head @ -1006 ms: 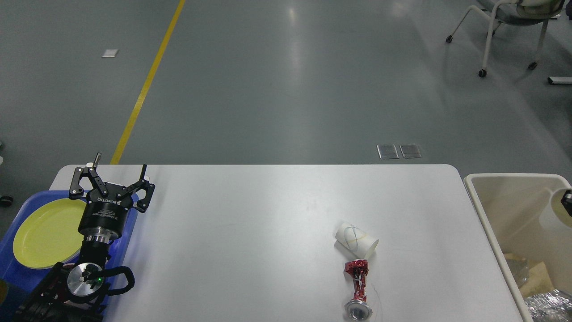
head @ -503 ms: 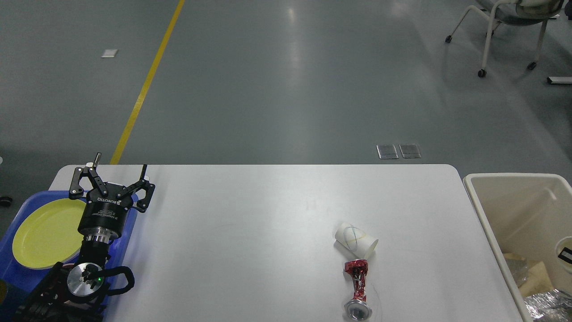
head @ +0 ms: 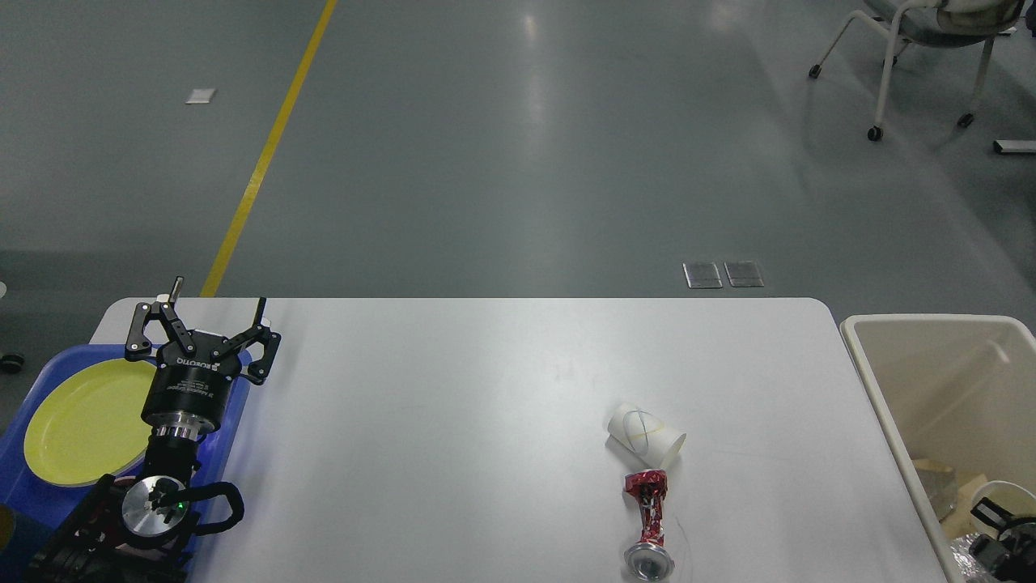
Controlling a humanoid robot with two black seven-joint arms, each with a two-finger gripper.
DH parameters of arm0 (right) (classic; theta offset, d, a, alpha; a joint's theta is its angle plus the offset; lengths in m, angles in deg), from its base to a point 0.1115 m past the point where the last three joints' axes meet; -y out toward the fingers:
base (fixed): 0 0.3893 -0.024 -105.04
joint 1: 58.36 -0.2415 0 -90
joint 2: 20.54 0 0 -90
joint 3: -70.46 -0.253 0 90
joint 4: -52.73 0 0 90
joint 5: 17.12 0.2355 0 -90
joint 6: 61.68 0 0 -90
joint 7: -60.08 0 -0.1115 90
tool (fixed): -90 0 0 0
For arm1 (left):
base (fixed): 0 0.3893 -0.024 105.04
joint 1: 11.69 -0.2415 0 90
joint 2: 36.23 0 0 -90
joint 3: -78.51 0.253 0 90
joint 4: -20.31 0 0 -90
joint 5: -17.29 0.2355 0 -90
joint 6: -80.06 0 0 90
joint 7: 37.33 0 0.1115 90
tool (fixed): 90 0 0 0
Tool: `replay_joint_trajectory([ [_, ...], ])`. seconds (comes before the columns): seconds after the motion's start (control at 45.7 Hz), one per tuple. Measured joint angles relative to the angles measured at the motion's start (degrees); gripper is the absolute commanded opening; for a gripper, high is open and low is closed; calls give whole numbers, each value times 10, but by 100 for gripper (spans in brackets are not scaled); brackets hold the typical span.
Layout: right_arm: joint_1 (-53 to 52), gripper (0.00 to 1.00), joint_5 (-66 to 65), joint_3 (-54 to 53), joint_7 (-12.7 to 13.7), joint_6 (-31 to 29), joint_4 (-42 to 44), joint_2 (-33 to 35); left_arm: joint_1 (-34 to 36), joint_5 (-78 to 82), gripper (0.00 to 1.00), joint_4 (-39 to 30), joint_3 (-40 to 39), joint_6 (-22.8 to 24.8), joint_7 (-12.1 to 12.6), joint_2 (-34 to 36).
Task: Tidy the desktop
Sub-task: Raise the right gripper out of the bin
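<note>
Head view first, operator. What do you want to know?

— Where is the desktop?

— Your desktop [head: 453,421] fills the lower middle of the picture, white, with rounded far corners. Grey floor lies beyond it at twelve o'clock.

— And my left gripper?

— Your left gripper [head: 212,317] stands at about nine o'clock from the table's middle, over the left edge of the desktop. Its two fingers are spread wide and hold nothing.

— The right one?

— You see only a dark piece of the right gripper [head: 999,534] at the lower right corner, down inside the bin [head: 923,328]. I cannot tell whether its fingers are apart or together. A white cup rim shows just beside it, but whether it grips that, I cannot tell.

— What lies on the desktop?

— A paper cup [head: 645,435] lies on its side at about four o'clock from the table's middle. Just below it, at its six o'clock, lies a crushed red can [head: 647,522], its silver end toward you. The two look to be touching or nearly so.

— Anything to the left?

— A blue tray [head: 16,506] sits at the left edge, at eight o'clock, with a yellow plate [head: 81,421] in it. Your left arm crosses the tray's right side.

— And beyond the table?

— A yellow line [head: 267,146] runs across the floor at eleven o'clock, and a wheeled chair [head: 914,32] stands at one o'clock, well apart from the table.
</note>
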Motion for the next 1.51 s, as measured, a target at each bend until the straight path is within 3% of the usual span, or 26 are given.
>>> replay_joint_trajectory([
  [0.044, 0, 5, 0, 0, 0, 2, 0, 0, 0, 0, 97, 0, 0, 0, 0, 0],
  [0.131, 2, 90, 0, 3, 0, 8, 0, -2, 0, 0, 96, 0, 0, 0, 0, 0],
  [0.153, 2, 100, 0, 3, 0, 10, 0, -3, 0, 0, 96, 0, 0, 0, 0, 0],
  [0.372, 0, 100, -1, 4, -1, 61, 0, -14, 0, 0, 96, 0, 0, 0, 0, 0],
  [0.744, -46, 100, -1, 3, -1, 56, -32, -2, 0, 0, 96, 0, 0, 0, 0, 0],
  [0.875, -121, 100, -13, 17, -1, 48, -121, 59, 0, 0, 96, 0, 0, 0, 0, 0],
  [1.028, -278, 100, -62, 99, -1, 46, -292, 114, 0, 0, 96, 0, 0, 0, 1, 0],
  [1.203, -507, 100, -75, 245, 6, 32, -503, 111, 0, 0, 96, 0, 0, 0, 1, 0],
  [1.291, -619, 100, -74, 307, 7, -8, -582, 76, 0, 0, 97, 0, 0, 0, 1, 0],
  [1.357, -695, 100, -73, 332, 7, -70, -617, 42, 0, 0, 97, 0, 0, 0, 1, 0],
  [1.51, -857, 100, -71, 331, 6, -319, -638, -37, 0, 0, 96, 0, 0, 0, 1, 0],
])
